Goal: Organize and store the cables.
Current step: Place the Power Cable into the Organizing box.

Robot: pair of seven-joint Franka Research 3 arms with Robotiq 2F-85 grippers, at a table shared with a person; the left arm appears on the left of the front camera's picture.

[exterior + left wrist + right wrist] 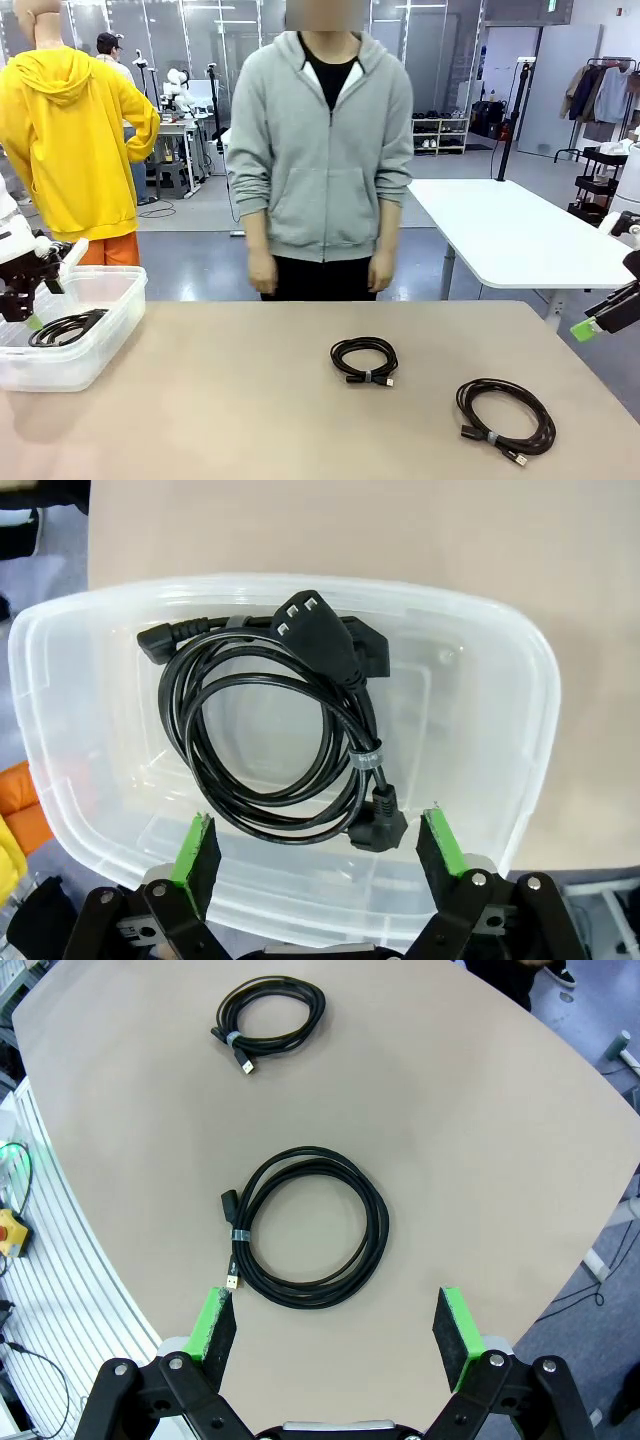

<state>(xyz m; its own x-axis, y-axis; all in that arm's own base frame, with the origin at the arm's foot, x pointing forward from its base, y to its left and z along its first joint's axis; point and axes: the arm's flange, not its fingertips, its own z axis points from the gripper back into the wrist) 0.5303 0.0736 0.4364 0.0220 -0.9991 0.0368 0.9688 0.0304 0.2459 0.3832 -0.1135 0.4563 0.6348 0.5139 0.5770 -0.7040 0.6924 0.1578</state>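
Left gripper (318, 825) spread above power cables (270, 730) in clear bin (525, 690); right gripper (335, 1302) spread above coiled cable (310, 1225).

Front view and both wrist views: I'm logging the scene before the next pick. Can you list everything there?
Cables in the bin: two, black, coiled, inside the bin.
Small coil: one, black, middle of the table.
Large coil: one, black, near right of the table.
Bin: one, clear plastic, table's left edge.
Table: one, beige, between robot and person.
White table: one, behind on the right.
Person: one, grey hoodie, far side.
Person's hands: two, empty, hanging at the sides.
Left gripper: one, black with green pads, open, over the bin.
Right gripper: one, black with green pads, open, table's right edge.
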